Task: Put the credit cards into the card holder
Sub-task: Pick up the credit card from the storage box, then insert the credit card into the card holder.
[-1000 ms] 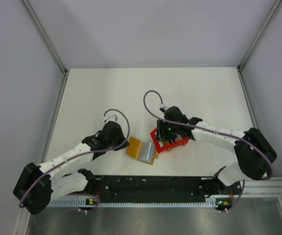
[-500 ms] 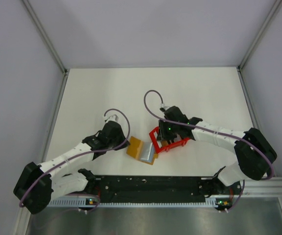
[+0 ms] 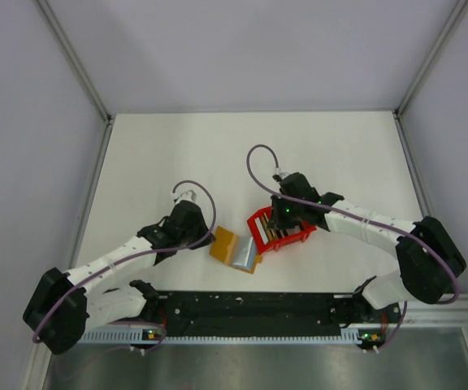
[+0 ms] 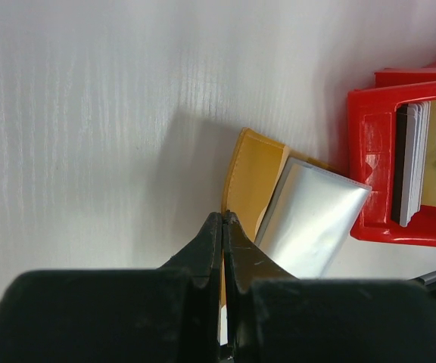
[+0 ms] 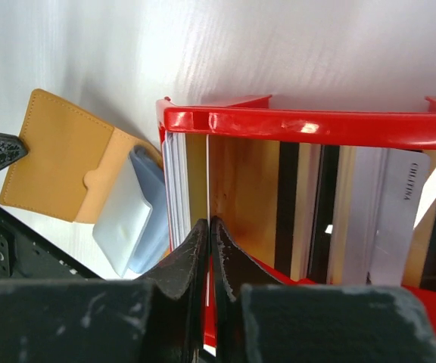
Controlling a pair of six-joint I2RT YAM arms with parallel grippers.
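The orange card holder [image 3: 224, 242] lies flat near the table's front, and my left gripper [image 4: 223, 219] is shut on its left edge. Clear plastic sleeves lie open in the holder [image 4: 252, 174], slanting toward the red tray [image 3: 260, 229]. Several credit cards [image 5: 174, 181] stand on edge inside that tray [image 5: 301, 125]. My right gripper [image 5: 209, 224] reaches into the tray from above and is shut on one thin card with an orange-brown face [image 5: 241, 189]. In the right wrist view the holder [image 5: 59, 159] and the plastic sleeves [image 5: 127, 215] lie left of the tray.
A white card with printed lettering [image 5: 400, 219] stands at the tray's right end. The black rail [image 3: 250, 305] runs along the near edge, just in front of the holder. Grey walls enclose the white table [image 3: 177, 154] on three sides.
My right gripper has closed on a card in the red tray and shifted slightly right and back, uncovering more of the tray. The left arm and the holder have stayed still.
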